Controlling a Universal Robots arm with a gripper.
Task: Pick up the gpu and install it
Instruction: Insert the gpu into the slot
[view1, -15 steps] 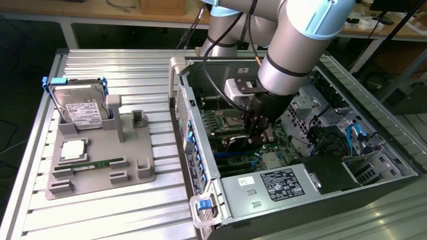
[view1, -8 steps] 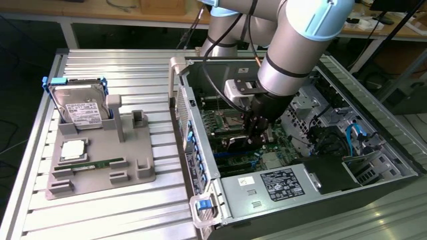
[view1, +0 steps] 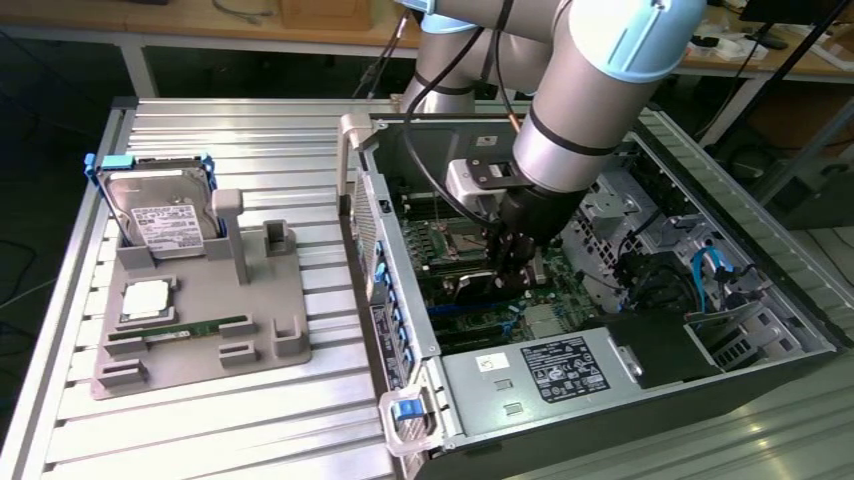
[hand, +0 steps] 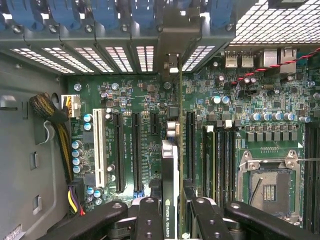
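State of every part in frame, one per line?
gpu: gripped edge-on over the motherboard slots, inside the case.
gripper: shut on the gpu.
computer case: side open.
hard drive: upright in the grey fixture.
RAM stick: lying flat in the fixture.
CPU socket: empty.

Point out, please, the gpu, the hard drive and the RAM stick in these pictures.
gpu (hand: 170, 197): wrist view, on its labelled upper edge.
hard drive (view1: 163, 222): exterior view, on its white label.
RAM stick (view1: 198, 327): exterior view, on the middle of its green strip.
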